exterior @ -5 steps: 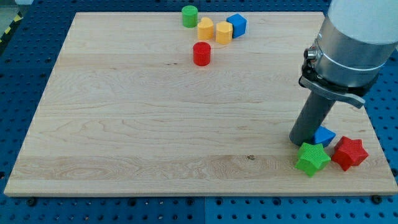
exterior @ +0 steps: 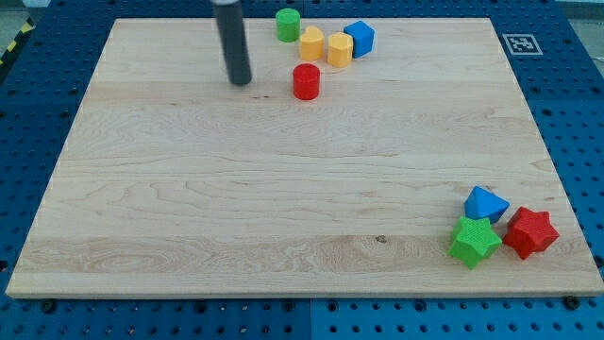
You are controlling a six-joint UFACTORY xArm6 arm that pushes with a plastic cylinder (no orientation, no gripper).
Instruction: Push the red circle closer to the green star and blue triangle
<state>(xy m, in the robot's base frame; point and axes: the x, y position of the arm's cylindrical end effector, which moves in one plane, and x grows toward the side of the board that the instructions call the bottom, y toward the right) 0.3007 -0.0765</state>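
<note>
The red circle (exterior: pixel 306 81) sits near the top middle of the wooden board (exterior: pixel 283 189). The green star (exterior: pixel 474 241) lies at the bottom right, touching the blue triangle (exterior: pixel 485 205) just above it. My tip (exterior: pixel 240 81) rests on the board to the left of the red circle, a short gap away from it. The rod rises from the tip to the view's top edge.
A red star (exterior: pixel 529 232) lies right of the green star. Above the red circle sit a green circle (exterior: pixel 288 25), two yellow blocks (exterior: pixel 311 43) (exterior: pixel 340 49) and a blue cube (exterior: pixel 359 38). A marker tag (exterior: pixel 521 43) is beyond the board's top right corner.
The arm has swung from the bottom right, beside the blue triangle, to the top left; my tip now stands left of the red circle. No block has moved.
</note>
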